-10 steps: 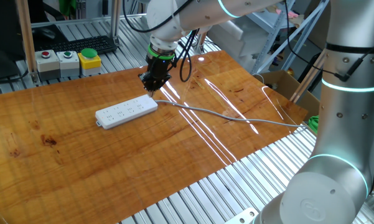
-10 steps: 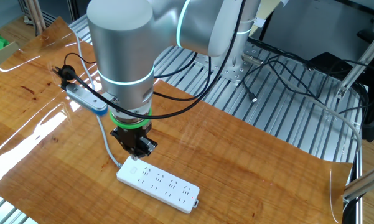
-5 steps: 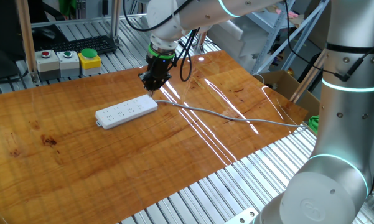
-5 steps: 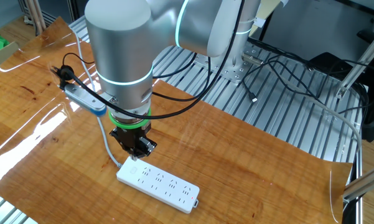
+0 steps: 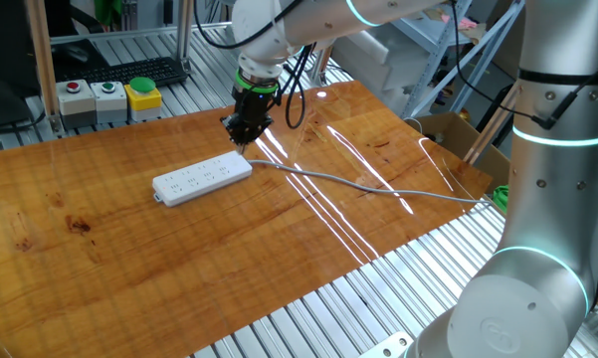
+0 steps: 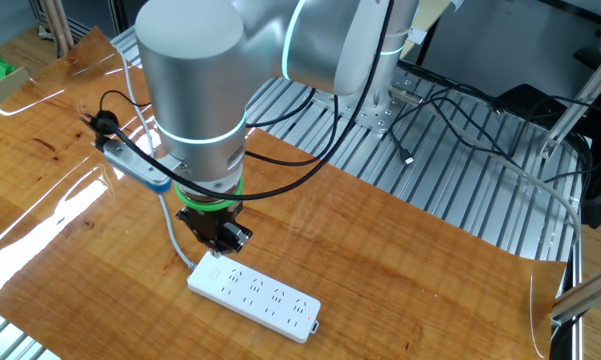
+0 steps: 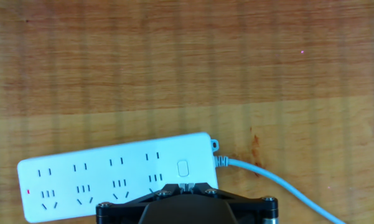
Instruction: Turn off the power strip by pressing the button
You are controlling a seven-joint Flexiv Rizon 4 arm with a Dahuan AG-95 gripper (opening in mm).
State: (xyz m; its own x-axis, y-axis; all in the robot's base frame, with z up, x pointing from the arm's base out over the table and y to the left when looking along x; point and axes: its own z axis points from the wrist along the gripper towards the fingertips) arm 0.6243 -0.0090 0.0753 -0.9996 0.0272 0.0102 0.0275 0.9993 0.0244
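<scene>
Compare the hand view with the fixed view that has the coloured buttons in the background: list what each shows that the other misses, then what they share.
Only the hand view: the button as a small white switch at the corded end, each outlet's slots, and a tiny red mark near the far end.

Only that fixed view: the end effector hanging over the strip's corded end, the cable's full run to the table edge, and the red, green and yellow button boxes.

Both: the white power strip flat on the wooden table, with its grey cable.

Power strip (image 7: 112, 180) on wood table (image 7: 187, 68); button (image 7: 183, 168) at right end, grey cable (image 7: 280, 183) trailing right; gripper (image 7: 187, 188) just below button.
</scene>
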